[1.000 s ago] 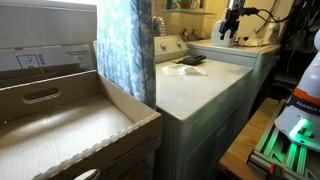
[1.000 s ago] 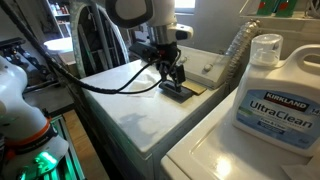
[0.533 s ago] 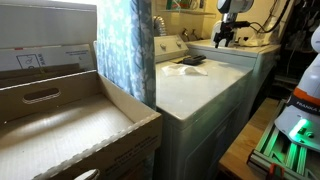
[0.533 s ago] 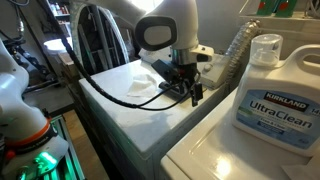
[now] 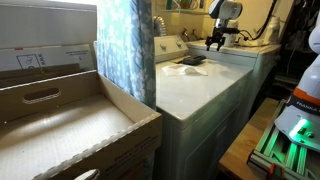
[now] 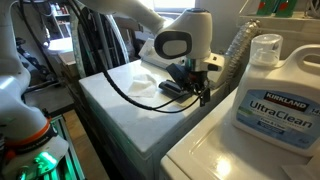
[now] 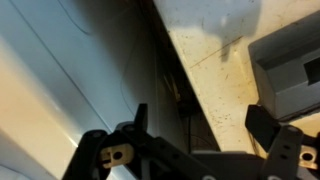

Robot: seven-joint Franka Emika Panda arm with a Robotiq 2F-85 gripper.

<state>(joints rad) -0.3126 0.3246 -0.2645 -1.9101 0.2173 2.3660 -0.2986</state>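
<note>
My gripper (image 7: 200, 125) is open, and nothing sits between its two black fingers (image 7: 262, 122). It hangs over the dark gap (image 7: 168, 80) between two white laundry machines. In both exterior views the gripper (image 5: 213, 41) (image 6: 205, 93) is at the edge of the washer top (image 6: 120, 90). It is just beside a flat black object (image 6: 175, 87) (image 5: 193, 60) lying there and does not touch it. A crumpled white piece (image 5: 180, 70) lies next to the black object.
A large detergent bottle (image 6: 270, 95) stands on the neighbouring machine. A patterned curtain (image 5: 125, 45) and an open cardboard box (image 5: 60, 120) are beside the washer. The arm's black cables (image 6: 110, 50) trail over the washer top.
The gripper has moved down and sideways to the washer's edge over the gap, and the arm's wrist has swung round.
</note>
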